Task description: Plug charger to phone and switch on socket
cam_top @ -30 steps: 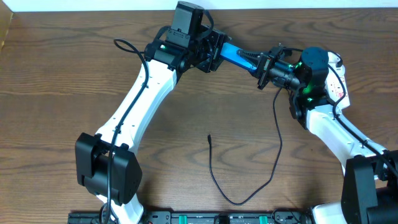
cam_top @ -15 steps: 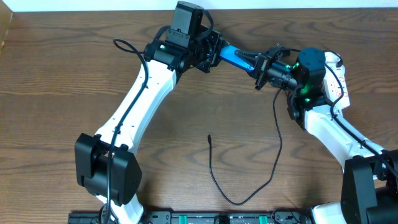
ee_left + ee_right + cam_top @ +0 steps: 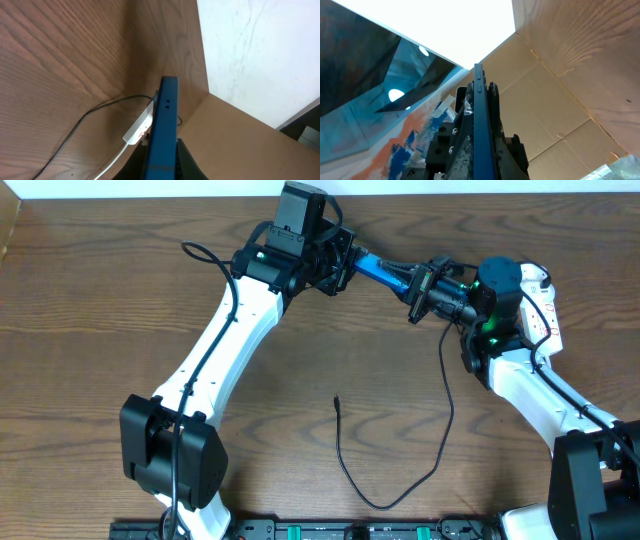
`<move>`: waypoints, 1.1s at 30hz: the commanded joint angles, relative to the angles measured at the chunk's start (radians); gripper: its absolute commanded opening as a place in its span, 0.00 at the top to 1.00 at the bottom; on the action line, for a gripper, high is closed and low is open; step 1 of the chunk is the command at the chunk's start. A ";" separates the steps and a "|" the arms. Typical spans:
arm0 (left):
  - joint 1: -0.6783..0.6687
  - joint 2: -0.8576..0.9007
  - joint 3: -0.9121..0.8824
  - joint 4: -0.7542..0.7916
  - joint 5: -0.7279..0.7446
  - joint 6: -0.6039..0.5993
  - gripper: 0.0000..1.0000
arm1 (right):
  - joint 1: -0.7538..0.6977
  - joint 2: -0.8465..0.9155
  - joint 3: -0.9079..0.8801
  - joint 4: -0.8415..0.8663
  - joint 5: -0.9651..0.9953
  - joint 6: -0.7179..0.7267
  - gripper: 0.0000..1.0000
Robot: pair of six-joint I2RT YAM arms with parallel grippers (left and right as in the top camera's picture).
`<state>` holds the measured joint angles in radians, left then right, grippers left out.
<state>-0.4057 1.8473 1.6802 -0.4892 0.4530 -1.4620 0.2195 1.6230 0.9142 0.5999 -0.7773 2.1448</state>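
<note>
Left gripper and right gripper both pinch the phone above the tabletop; if you release unevenly, it may twist and drop.

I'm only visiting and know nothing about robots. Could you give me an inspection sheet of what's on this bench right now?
Surface: wooden table, brown grain.
Job's things: phone held between the two arms; socket at far right, partly under the right arm.
Clutter: nothing seen.
Grippers: left end effector and right end effector each shut on one end of the phone.
Cables: charger looped on the table, its small tip lying free, not in the phone; white cord leaves the socket.
Surroundings: white wall beyond the far edge.
</note>
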 commanded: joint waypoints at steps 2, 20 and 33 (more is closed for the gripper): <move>-0.006 -0.022 0.017 -0.010 -0.002 0.002 0.92 | 0.031 -0.006 0.014 0.026 -0.098 -0.093 0.99; 0.057 -0.022 0.017 -0.030 0.000 0.003 0.92 | -0.006 -0.006 0.014 0.025 -0.142 -0.185 0.01; 0.299 -0.022 0.017 -0.174 0.395 0.216 0.93 | -0.109 -0.006 0.014 -0.140 -0.239 -0.781 0.01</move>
<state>-0.1570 1.8477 1.6798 -0.6334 0.6701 -1.3491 0.1143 1.6211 0.9157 0.4896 -0.9844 1.5848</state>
